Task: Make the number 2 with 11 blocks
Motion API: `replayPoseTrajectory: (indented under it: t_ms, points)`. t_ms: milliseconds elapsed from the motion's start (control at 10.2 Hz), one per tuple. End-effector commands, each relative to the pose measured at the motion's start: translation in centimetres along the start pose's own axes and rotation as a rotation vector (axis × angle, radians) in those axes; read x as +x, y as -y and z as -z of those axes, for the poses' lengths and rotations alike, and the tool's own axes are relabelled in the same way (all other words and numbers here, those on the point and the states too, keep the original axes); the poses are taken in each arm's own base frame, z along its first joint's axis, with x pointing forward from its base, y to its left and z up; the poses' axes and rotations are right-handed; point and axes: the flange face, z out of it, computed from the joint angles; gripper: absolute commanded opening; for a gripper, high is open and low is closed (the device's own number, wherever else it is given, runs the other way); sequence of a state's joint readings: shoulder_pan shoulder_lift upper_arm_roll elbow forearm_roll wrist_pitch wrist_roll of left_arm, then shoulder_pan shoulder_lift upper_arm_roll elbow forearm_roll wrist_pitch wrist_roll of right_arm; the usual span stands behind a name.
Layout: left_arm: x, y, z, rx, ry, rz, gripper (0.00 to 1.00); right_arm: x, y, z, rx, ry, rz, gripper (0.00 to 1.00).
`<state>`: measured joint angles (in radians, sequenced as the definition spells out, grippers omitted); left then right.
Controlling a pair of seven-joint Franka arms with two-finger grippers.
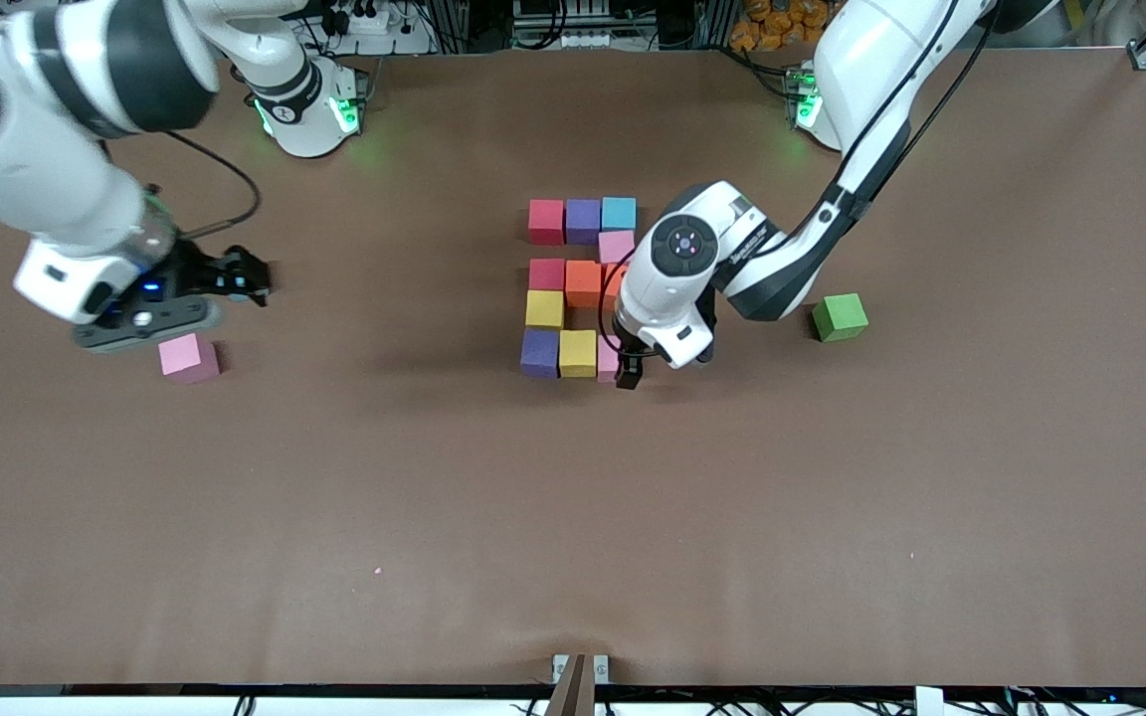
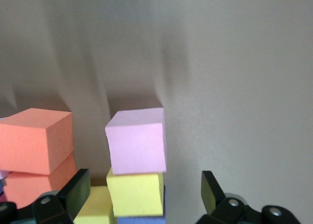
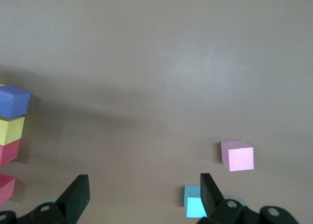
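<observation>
At frame center the number 2 [image 1: 581, 288] lies fully built, the left gripper [image 1: 633, 370] spread wide well above its last pink block [image 1: 609, 360]. At left-center the right gripper [image 1: 140, 326] hangs wide beside a loose pink block [image 1: 188, 358].

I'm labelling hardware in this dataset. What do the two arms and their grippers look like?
Both arms are glossy white with rounded shells and black joint bands. Green lights glow at their bases. The left arm carries a black cable along its length and a round dark disc on its wrist. The left gripper and right gripper have black fingers; a thin black cable loops by the right one.
</observation>
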<state>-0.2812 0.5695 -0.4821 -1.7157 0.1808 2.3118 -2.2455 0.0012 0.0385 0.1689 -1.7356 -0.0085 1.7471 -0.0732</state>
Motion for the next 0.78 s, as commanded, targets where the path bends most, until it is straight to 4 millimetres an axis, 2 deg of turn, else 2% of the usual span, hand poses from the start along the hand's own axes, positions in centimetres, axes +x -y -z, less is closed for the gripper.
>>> replayPoseTrajectory:
  t_ms: [0,98,195,390,488,586,683]
  points:
    - [1.1,-0.5,5.1,-0.046,-0.020,-0.134,1.00,-0.5,-1.5,2.5,0.030,-0.022,-0.012,1.00]
    - [1.4,-1.2,7.0,-0.077,-0.021,-0.228,1.00,-0.5,-1.6,3.8,0.027,-0.040,-0.013,1.00]
    - [3.1,-3.0,9.3,-0.105,-0.033,-0.278,1.00,-0.6,-1.8,4.2,0.026,-0.043,-0.016,1.00]
    - [5.7,-5.3,13.0,-0.091,-0.112,-0.438,1.00,-1.4,-3.7,5.2,0.018,-0.061,-0.049,1.00]
    - [7.5,-6.1,14.3,-0.075,-0.142,-0.497,1.00,-1.8,-6.1,5.5,0.017,-0.067,-0.092,1.00]
    - [8.4,-6.2,16.2,-0.080,-0.163,-0.597,1.00,-2.5,-9.0,5.4,0.021,-0.066,-0.146,1.00]
    - [10.8,-6.8,18.1,-0.087,-0.182,-0.656,1.00,-3.2,-10.5,5.7,0.023,-0.063,-0.175,1.00]
